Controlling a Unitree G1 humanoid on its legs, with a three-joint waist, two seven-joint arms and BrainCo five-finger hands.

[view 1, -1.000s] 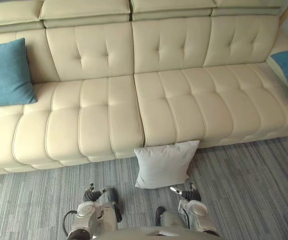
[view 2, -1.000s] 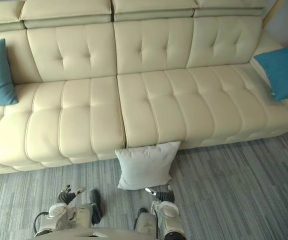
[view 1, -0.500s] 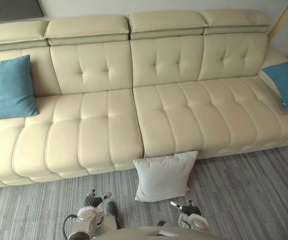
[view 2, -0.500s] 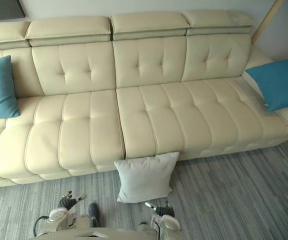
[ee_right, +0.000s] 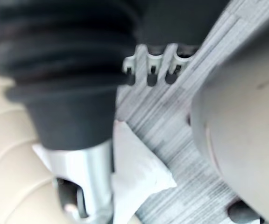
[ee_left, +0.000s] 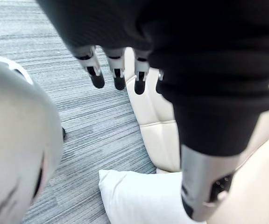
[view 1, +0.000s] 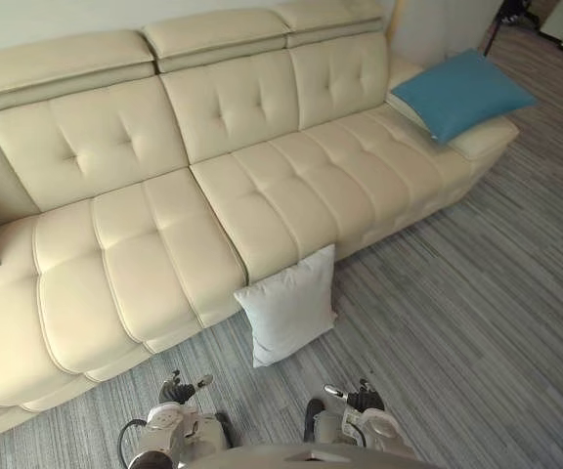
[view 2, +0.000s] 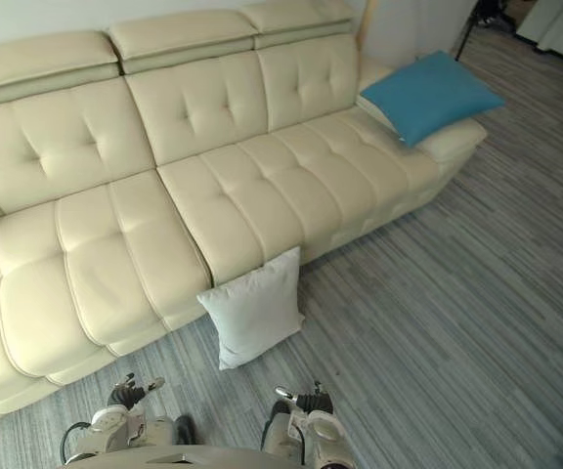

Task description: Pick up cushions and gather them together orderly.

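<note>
A white cushion (view 1: 288, 305) stands on the floor (view 1: 477, 322) against the sofa (view 1: 164, 244) front; a blue cushion (view 1: 460, 93) lies on its right end. The left robot hand (view 1: 177, 389) and right robot hand (view 1: 361, 397) hang before the sofa, fingers relaxed, holding nothing.

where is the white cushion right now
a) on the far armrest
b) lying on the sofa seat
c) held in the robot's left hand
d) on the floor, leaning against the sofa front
d: the white cushion stands on the grey carpet, its top edge propped against the front of the cream sofa.
</note>
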